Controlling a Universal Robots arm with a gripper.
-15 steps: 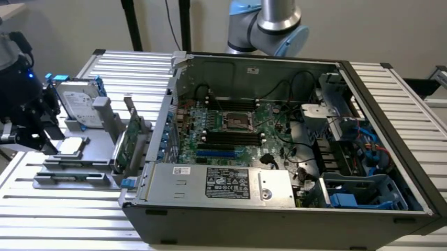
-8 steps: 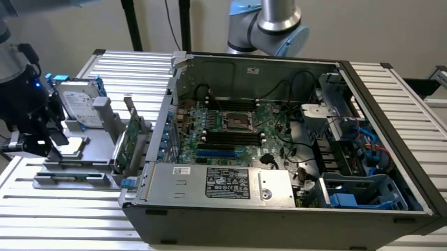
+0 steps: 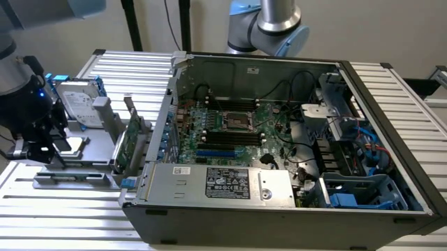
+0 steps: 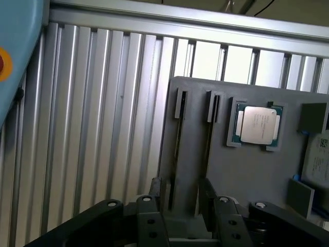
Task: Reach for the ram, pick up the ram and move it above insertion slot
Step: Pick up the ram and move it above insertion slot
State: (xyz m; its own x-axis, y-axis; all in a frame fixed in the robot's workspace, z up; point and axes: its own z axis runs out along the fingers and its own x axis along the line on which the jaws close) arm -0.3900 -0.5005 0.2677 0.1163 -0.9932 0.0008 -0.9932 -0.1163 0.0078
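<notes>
Claw [image 4: 181, 189] open, fingers above ram [image 4: 177, 149]; ram edge-up in grey holder [image 4: 247, 175] slot, long axis along slot

You have bright light from above: it glares white on the ribbed aluminium table [image 3: 49, 209] at the exterior view's left and in the wrist view, shines softly on the processor lid [image 4: 257, 125], and leaves the computer case [image 3: 279, 130] interior in shadow.
</notes>
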